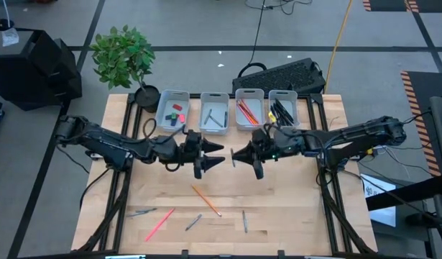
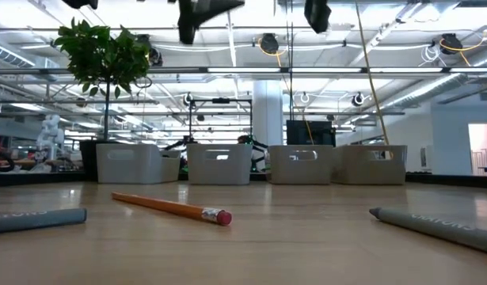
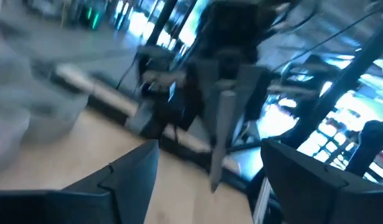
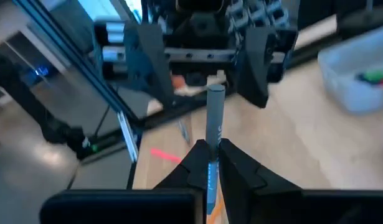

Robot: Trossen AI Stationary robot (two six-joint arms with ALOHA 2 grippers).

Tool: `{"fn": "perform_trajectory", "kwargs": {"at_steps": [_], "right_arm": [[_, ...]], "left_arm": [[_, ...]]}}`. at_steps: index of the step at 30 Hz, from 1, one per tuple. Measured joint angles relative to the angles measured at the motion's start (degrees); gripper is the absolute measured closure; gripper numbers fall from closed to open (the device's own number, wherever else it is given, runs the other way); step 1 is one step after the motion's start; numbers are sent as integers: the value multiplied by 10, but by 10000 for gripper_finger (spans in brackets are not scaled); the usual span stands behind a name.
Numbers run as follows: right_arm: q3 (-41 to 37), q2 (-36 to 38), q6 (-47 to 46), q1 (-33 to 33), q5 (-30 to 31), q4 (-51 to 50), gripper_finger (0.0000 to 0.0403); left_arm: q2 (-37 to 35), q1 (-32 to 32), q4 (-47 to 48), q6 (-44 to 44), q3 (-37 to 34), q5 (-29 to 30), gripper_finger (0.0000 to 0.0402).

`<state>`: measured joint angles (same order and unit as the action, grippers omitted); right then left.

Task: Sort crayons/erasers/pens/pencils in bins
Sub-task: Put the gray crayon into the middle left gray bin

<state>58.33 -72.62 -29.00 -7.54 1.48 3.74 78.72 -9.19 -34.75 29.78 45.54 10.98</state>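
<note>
My two grippers face each other above mid-table, a grey crayon point(image 4: 214, 127) pinched in my right one.

My right gripper point(image 1: 235, 154) is clamped on the crayon, which sits crosswise in front of my left gripper point(image 1: 219, 153) — that one hangs spread wide, holding nothing, the two tips just apart. The four bins point(image 1: 172, 108) line the table's 12 o'clock edge; the one nearest the potted plant point(image 1: 124, 55) holds the erasers point(image 1: 177, 114), red, green and pink showing. An orange pencil point(image 1: 205, 201) lies toward 6 o'clock of my grippers — a pink stick point(image 1: 159, 224) and grey sticks point(image 1: 244, 220) lie further that way.
</note>
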Motion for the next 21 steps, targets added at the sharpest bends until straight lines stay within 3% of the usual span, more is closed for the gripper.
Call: {"fn": "perform_trajectory", "kwargs": {"at_steps": [13,21], "right_arm": [[0,3,44,4,-2,60,384],[0,3,77,4,-2,86,383]], "left_arm": [[0,-11,0,-143,9,26,191],[24,-20,-34,-103,10,18,231]]}}
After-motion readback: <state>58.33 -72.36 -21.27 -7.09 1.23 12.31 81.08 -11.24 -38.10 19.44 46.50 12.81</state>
